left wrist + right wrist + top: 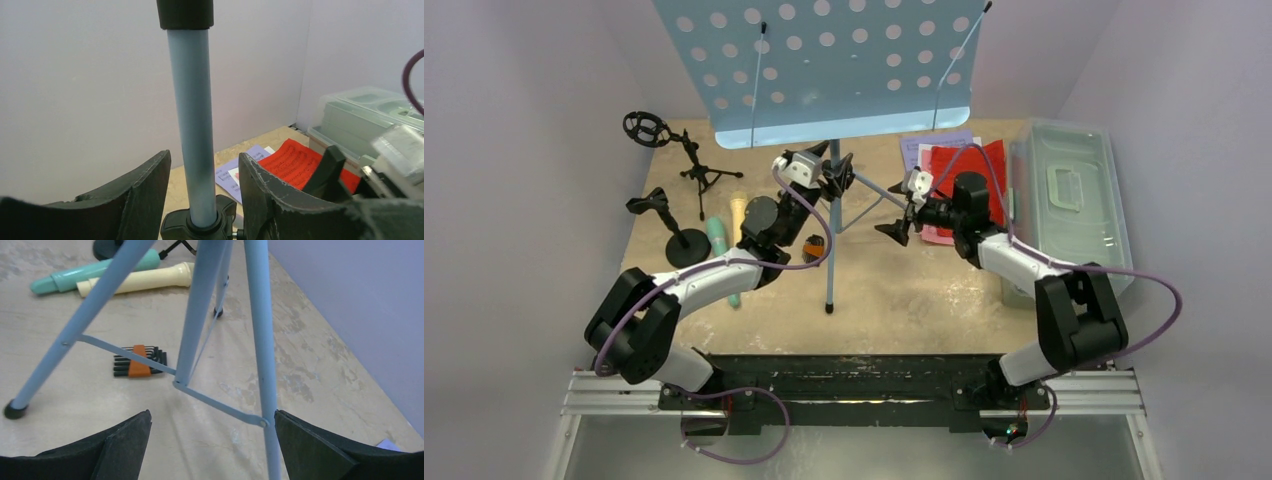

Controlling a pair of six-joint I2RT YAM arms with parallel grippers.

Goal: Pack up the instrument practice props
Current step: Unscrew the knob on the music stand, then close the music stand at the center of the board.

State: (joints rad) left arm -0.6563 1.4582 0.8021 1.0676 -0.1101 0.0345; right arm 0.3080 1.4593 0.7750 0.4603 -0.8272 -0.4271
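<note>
The light-blue tripod with its perforated tray (824, 60) stands mid-table. My left gripper (836, 172) straddles its upright pole (192, 125) just above the black collar; a gap shows on each side, so the jaws are open around it. My right gripper (902, 222) hangs open low among the legs, with one leg (262, 340) close to its right finger. A red cloth and purple (924, 148) sheet-music pages lie at the back right. The mint-green (721, 245) and yellow (737, 208) recorders lie left of the tripod, beside a small black tripod and a black stand with a round base.
A translucent grey tub (1074, 200) with its lid on runs along the right edge. A set of black hex keys in an orange holder (137, 361) lies on the table under the tripod. Walls close in the back and both sides.
</note>
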